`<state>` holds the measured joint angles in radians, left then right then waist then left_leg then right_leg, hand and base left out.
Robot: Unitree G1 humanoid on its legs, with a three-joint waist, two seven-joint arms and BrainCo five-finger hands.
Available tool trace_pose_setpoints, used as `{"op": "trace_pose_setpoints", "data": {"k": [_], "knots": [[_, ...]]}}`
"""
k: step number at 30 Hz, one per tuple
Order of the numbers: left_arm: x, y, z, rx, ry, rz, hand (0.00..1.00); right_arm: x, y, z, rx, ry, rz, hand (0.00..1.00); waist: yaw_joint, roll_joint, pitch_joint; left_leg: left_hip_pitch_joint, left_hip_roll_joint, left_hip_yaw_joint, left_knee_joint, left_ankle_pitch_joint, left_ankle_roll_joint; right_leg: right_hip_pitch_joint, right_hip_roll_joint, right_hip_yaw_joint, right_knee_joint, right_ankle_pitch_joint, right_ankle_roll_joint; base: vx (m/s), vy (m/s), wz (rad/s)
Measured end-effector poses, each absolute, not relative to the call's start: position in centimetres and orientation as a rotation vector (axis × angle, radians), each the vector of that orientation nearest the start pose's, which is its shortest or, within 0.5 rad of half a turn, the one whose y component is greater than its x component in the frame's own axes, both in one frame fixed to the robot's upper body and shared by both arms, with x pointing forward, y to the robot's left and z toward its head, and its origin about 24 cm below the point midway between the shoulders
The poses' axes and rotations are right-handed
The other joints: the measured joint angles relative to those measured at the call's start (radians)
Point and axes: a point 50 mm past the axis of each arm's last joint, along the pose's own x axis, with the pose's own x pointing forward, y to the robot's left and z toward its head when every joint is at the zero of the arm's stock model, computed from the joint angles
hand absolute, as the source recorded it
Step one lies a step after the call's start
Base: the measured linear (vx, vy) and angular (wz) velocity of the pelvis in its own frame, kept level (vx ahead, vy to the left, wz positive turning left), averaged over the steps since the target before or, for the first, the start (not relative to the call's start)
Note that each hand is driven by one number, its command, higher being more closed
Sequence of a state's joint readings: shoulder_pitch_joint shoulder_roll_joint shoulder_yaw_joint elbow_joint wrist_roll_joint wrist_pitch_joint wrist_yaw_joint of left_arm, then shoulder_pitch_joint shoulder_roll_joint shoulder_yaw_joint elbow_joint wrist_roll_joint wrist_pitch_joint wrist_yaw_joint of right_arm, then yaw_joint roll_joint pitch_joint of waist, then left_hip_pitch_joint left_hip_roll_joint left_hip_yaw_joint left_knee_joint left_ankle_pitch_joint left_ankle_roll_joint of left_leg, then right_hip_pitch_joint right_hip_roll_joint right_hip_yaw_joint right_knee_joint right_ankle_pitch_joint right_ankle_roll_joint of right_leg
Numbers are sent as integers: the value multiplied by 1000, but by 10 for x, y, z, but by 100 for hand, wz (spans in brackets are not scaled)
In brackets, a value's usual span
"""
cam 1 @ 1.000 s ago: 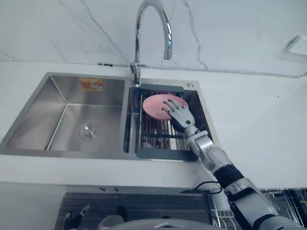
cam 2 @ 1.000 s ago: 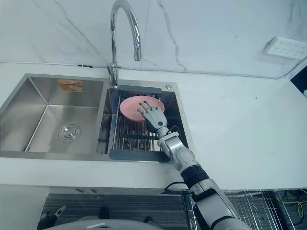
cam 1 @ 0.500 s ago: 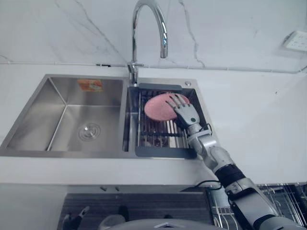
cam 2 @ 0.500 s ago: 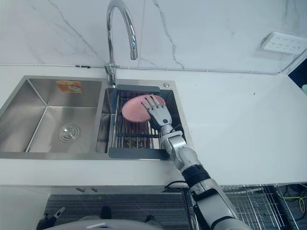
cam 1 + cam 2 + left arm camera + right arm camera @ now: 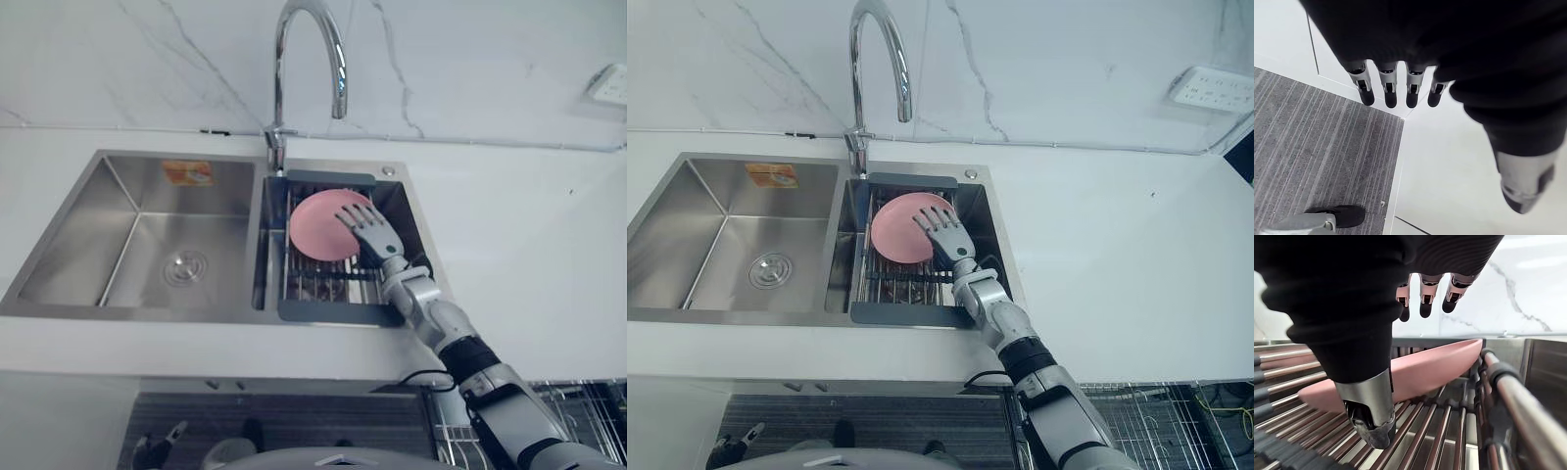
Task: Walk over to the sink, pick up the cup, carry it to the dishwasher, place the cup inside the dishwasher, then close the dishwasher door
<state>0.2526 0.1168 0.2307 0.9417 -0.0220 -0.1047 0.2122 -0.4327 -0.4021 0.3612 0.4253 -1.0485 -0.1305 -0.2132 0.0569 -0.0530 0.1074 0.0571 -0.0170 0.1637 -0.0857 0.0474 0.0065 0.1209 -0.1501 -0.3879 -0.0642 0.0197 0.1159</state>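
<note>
On the wire rack (image 5: 315,286) in the sink (image 5: 118,206), a pink plate (image 5: 315,227) rests beneath the right hand (image 5: 373,236), its fingers spread.

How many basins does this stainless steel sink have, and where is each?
2. The wide left basin, with a round drain, lies beside the narrower right basin, which holds a dark wire rack and a round pink plate. None seems hidden.

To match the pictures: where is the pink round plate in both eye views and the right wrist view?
Left eye view: pink round plate, centre, below the chrome curved tap.
Right eye view: plate, left of centre.
Right wrist view: plate, tilted on the bars.
Shared landmark: metal wire rack.
</note>
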Motion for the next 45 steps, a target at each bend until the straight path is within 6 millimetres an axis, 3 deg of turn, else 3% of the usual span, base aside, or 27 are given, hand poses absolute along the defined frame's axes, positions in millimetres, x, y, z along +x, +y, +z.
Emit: {"op": "trace_pose_setpoints", "data": {"k": [12,25,36,43,44,45], "knots": [[48,243,-150,104,1070,532,0,315,-140,65,-1580,-325,407,0,-2,-2,-5,-3,0,-1,0,-1,-1,0,0,-1,-5,0,0,0,0,0],[53,243,-148,117,1072,508,0,303,-139,66,-1598,-347,462,0,-4,-5,-7,-3,2,19,0,0,0,-13,1,23,0,8,-1,-21,-3,-5],[55,241,-148,123,1080,482,0,309,-142,58,-1634,-292,477,0,0,-15,-16,-3,-1,-1,0,6,4,-4,-1,2,1,7,0,-15,-3,5],[57,241,-148,132,1089,456,0,319,-153,52,-1676,-204,454,0,18,-22,-21,-5,-3,-9,0,9,7,-1,-2,-10,-2,7,0,-32,2,5],[57,241,-148,130,1091,453,0,321,-156,51,-1683,-181,443,100,22,-22,-21,-7,-4,-13,0,9,7,-1,-3,-12,-4,7,0,-19,6,7],[57,241,-147,129,1092,451,0,322,-158,50,-1689,-172,440,100,23,-22,-21,-9,-5,-16,0,9,7,0,-3,-12,-4,7,0,-9,6,10]]}}
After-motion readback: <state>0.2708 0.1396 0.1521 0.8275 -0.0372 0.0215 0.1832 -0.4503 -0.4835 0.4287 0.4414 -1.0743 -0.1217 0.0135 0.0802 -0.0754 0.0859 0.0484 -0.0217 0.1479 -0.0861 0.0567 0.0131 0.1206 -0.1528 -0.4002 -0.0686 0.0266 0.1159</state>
